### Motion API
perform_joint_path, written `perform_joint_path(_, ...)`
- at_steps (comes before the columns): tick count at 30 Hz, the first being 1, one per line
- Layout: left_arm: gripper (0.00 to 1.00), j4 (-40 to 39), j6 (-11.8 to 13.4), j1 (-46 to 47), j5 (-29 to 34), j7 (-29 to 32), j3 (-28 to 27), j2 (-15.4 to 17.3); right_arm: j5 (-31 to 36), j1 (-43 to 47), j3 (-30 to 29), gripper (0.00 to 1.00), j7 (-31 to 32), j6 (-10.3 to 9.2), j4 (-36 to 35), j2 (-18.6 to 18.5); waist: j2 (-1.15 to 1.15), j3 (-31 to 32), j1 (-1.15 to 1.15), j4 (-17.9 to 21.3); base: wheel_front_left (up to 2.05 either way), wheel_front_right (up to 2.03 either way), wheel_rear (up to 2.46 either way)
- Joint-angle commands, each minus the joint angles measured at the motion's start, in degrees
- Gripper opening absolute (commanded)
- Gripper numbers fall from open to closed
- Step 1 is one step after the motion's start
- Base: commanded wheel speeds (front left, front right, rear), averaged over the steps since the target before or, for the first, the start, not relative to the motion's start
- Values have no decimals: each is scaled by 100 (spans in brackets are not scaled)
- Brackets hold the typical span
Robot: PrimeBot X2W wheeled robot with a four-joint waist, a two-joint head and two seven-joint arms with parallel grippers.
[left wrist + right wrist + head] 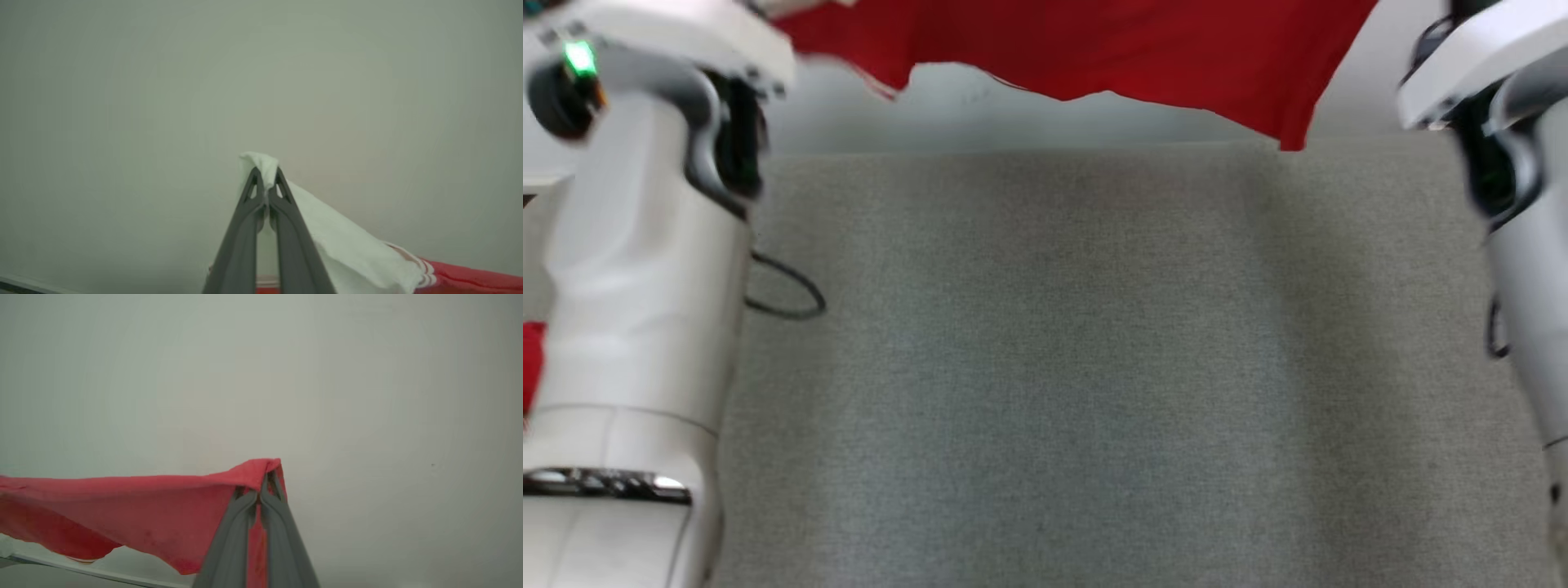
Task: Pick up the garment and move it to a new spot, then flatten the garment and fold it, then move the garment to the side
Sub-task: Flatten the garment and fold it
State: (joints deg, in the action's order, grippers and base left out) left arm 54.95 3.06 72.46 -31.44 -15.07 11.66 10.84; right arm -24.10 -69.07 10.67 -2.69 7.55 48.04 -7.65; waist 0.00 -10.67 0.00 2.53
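The garment (1094,49), red with a white part edged in thin stripes, hangs in the air at the far side of the scene, spread between the two arms. Its long axis runs left to right. Its ragged lower edge dips lowest at the right, where a corner reaches about the far edge of the grey surface (1045,367) below. That surface is probably the felt-covered bench top, though the blurred head view leaves this unsure.

In the left wrist view the left jaws are together, clamped on the white part of the garment (351,249). The cloth falls away from them to the right, toward the red. In the right wrist view the right jaws are likewise pressed shut on a red corner (143,510), and the cloth sags away to the left. Each arm holds one end, so neither is nearer than the other.

The left forearm (637,286) and right forearm (1527,286) frame the grey area, and a dark cable (792,294) loops beside the left one.

The cloth hangs below and between the jaws, on the far side of the open grey area. Laying it flat would mean bringing both ends down and nearer together, keeping that left-right axis taut.
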Motion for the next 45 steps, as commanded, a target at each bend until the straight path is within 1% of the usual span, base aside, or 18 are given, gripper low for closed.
perform_joint_path(1, 0, 154, 33, -204, -55, -7, -71, -58, -94, 120, 63, 0, -87, -14, 253, 65, 0, -76, 0, -35, 0, 0, 0)
perform_joint_path(5, 0, 648, 80, -750, -106, -7, -237, -287, -323, 498, 416, 0, -191, -14, 1045, 259, 0, -309, 0, -92, 0, 0, 0)
perform_joint_path(9, 0, 980, -12, -1341, -87, -6, -346, -424, -678, 1000, 777, 0, -270, -13, 1452, 365, 0, -514, 0, -121, 0, 0, 0)
perform_joint_path(11, 0, 1062, -90, -1612, -125, -6, -432, -495, -908, 1300, 950, 0, -351, -14, 1492, 391, 0, -563, 0, -135, 0, 0, 0)
perform_joint_path(14, 0, 942, -266, -1942, -91, -7, -547, -502, -1240, 1717, 1177, 0, -564, -13, 1365, 386, 0, -600, 0, -147, 0, 0, 0)
perform_joint_path(18, 0, 438, -410, -2555, -84, -7, -926, -465, -1667, 2305, 1471, 0, -871, -13, 1055, 226, 0, -516, 0, -122, 0, 0, 0)
perform_joint_path(20, 0, 10, -466, -2926, -39, -7, -1192, -484, -1880, 2615, 1623, 0, -988, -13, 824, 140, 0, -430, 0, -104, 0, 0, 0)
perform_joint_path(24, 0, -991, -532, -3822, 200, -8, -1583, -548, -2170, 3213, 1866, 0, -1170, -14, 193, -190, 0, -244, 0, -69, 0, 0, 0)
perform_joint_path(26, 0, -1599, -586, -4304, 400, -8, -1673, -586, -2195, 3511, 1959, 0, -1215, -14, -261, -421, 0, -159, 0, -40, 0, 0, 0)
perform_joint_path(28, 0, -2283, -641, -4801, 577, -8, -1704, -630, -2152, 3886, 1923, 0, -1245, -14, -723, -679, 0, -85, 0, -44, 0, 0, 0)
perform_joint_path(29, 0, -2283, -641, -4801, 577, -8, -1704, -630, -2152, 3886, 1923, 0, -1245, -14, -723, -679, 0, -85, 0, -44, 0, 0, 0)
perform_joint_path(33, 0, -3527, -567, -5878, 818, -8, -1590, -687, -1949, 4745, 1511, 0, -1248, -15, -1628, -1058, 0, 82, 0, -72, 0, 0, 0)
perform_joint_path(35, 0, -4255, -464, -6352, 828, 63, -1496, -710, -1886, 5216, 1289, 0, -1233, -15, -1968, -1202, 0, 155, 0, -95, 0, 0, 0)
perform_joint_path(38, 0, -5296, -277, -7047, 797, 391, -1281, -739, -1672, 5824, 932, 0, -911, -15, -2432, -1360, 0, 246, 0, -145, 0, 0, 0)
perform_joint_path(42, 0, -6458, -10, -7763, 814, 891, -1104, -744, -1306, 6670, 302, 0, -220, -15, -3211, -1305, 0, 354, 0, -177, 0, 0, 0)
perform_joint_path(45, 0, -7079, 161, -8135, 839, 1277, -1069, -708, -933, 7196, -234, 0, 440, -15, -3975, -1103, 0, 383, 0, -172, 0, 0, 0)
